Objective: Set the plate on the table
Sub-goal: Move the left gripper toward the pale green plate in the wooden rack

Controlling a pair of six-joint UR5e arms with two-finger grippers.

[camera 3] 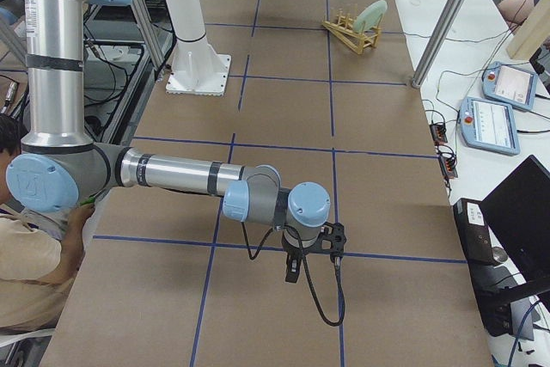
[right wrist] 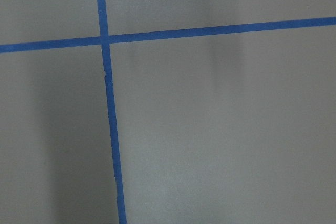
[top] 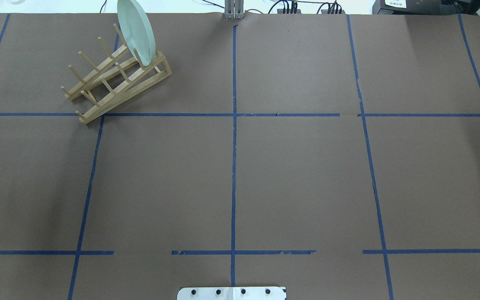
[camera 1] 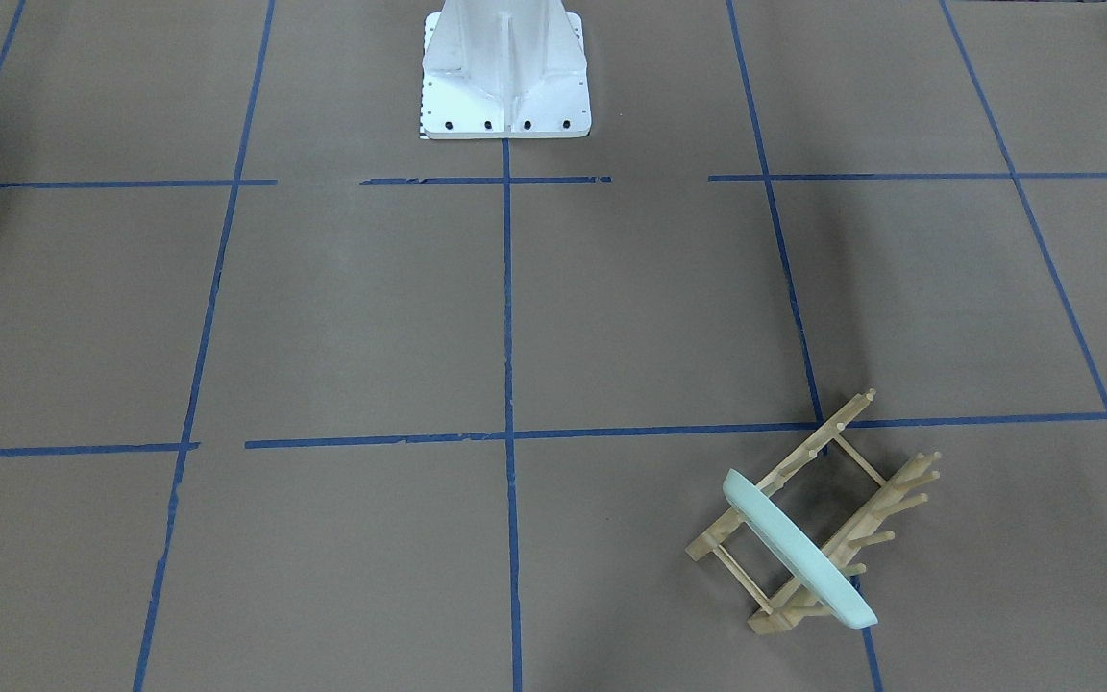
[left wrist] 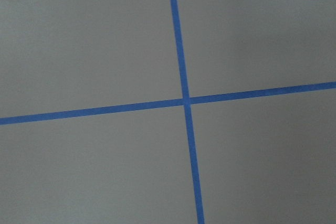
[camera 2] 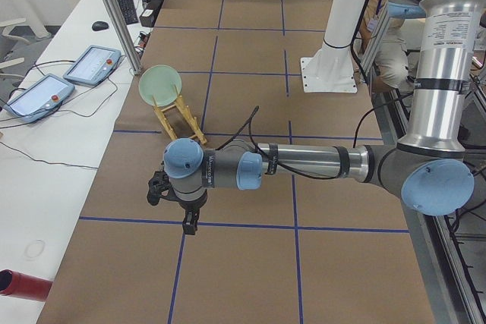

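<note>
The pale mint-green plate (camera 1: 794, 548) stands on edge in the end slot of a light wooden peg rack (camera 1: 808, 457) on the brown table (camera 1: 371, 317). In the overhead view the plate (top: 136, 31) and rack (top: 115, 89) are at the far left. My left gripper (camera 2: 187, 221) shows only in the exterior left view, hanging over a tape line well short of the plate (camera 2: 160, 81); I cannot tell if it is open. My right gripper (camera 3: 292, 271) shows only in the exterior right view, far from the plate (camera 3: 371, 13); its state is unclear too. Both wrist views show only taped table.
The white robot base (camera 1: 505, 86) stands at the table's middle on the robot's side. Teach pendants (camera 2: 91, 64) and cables lie on a white bench past the far edge. A metal post (camera 2: 114, 13) rises close to the rack. A red cylinder (camera 2: 23, 284) lies beside the table.
</note>
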